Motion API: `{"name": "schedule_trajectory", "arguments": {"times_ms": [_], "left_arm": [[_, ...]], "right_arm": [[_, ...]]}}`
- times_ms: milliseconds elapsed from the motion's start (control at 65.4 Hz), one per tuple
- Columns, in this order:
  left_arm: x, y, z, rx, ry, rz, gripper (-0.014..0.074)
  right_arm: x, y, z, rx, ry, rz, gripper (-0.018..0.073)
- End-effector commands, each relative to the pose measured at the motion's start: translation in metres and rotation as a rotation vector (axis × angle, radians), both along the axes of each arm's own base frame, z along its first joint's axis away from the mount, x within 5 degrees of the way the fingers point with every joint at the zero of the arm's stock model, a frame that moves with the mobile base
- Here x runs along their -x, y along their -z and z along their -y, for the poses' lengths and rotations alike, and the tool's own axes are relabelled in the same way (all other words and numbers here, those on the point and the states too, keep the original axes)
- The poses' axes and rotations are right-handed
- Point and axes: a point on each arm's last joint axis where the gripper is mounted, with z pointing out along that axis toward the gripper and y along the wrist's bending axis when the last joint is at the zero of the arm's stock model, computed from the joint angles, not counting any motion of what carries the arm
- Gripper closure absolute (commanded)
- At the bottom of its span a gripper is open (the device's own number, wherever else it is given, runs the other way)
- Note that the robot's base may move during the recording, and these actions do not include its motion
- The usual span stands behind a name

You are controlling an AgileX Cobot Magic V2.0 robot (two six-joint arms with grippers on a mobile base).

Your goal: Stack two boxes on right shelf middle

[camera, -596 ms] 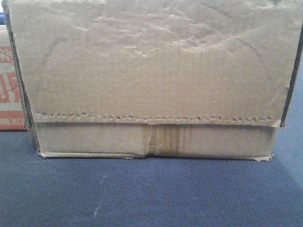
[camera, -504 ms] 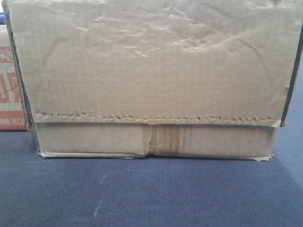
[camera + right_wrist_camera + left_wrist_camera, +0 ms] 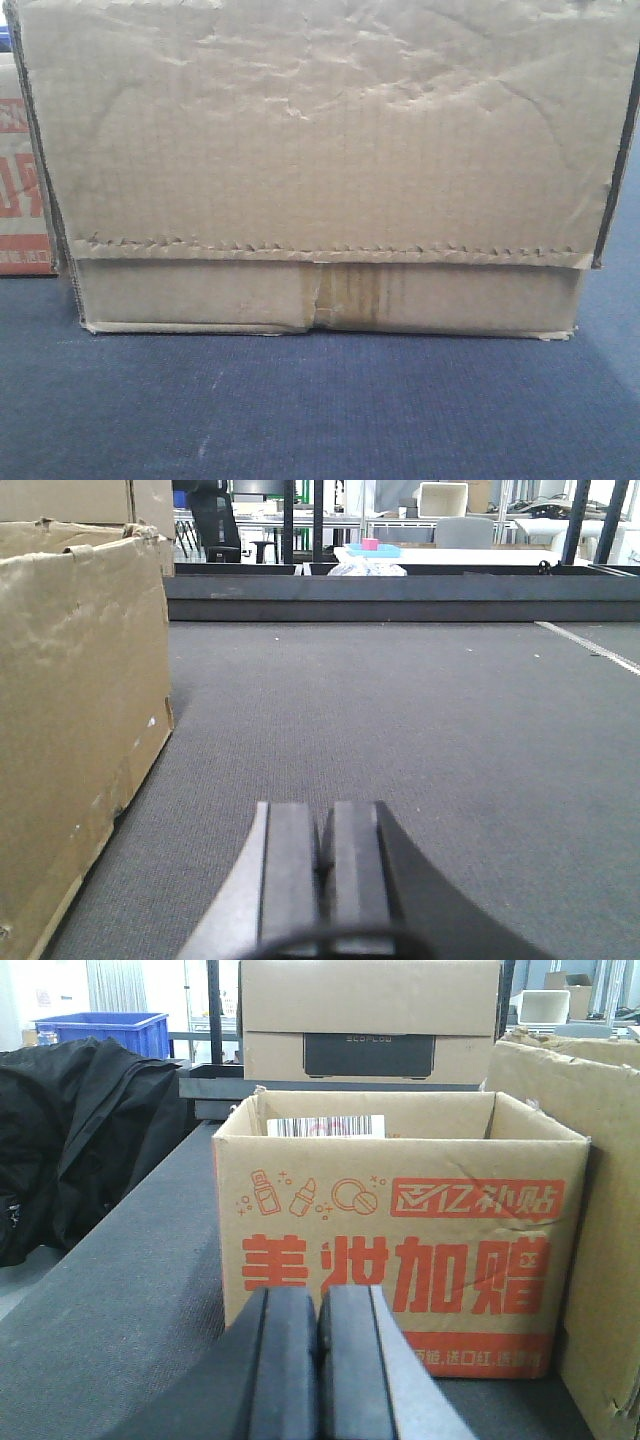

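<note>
A large plain brown box (image 3: 320,130) with a wrinkled face, a jagged flap edge and a taped centre seam fills the front view; it stands on a grey-blue carpeted surface (image 3: 320,410). The same box shows at the right edge of the left wrist view (image 3: 600,1260) and at the left of the right wrist view (image 3: 70,710). My left gripper (image 3: 318,1305) is shut on nothing, low over the carpet in front of a red-printed carton. Beside the box's right side, my right gripper (image 3: 322,825) is likewise shut and empty. The shelf is out of view.
An open-topped carton with red printing (image 3: 400,1260) stands just left of the plain box, its edge also visible (image 3: 22,190). Behind it sits another brown box with a black panel (image 3: 370,1020). Black cloth (image 3: 80,1140) and a blue bin (image 3: 100,1032) lie left. A dark raised rail (image 3: 400,598) bounds the carpet.
</note>
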Motion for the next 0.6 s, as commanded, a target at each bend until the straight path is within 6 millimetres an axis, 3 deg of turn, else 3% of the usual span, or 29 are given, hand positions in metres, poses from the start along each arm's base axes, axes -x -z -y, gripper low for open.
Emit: {"name": "schedule_trajectory", "arguments": {"times_ms": [0,214,367,474,581], "left_arm": [[0.001,-0.003,0.0,0.004,-0.002,0.028,0.0708],[0.001,-0.006,0.0,0.003,0.0,0.068,0.0708],[0.001,-0.011,0.0,0.141,0.006,0.127,0.0708],[0.003,-0.02,-0.001,0.143,0.003,0.224,0.0708],[0.008,-0.038,-0.002,0.14,0.004,0.332,0.0708]], "right_arm": [[0.0,-0.004,0.001,0.012,0.007,0.044,0.0721],[0.0,-0.007,0.001,0.013,0.01,0.079,0.0721],[0.001,-0.015,0.001,0.016,0.018,0.162,0.0721],[0.002,-0.02,0.002,0.017,0.023,0.216,0.0721],[0.01,-0.054,0.001,0.019,0.019,0.283,0.0721]]}}
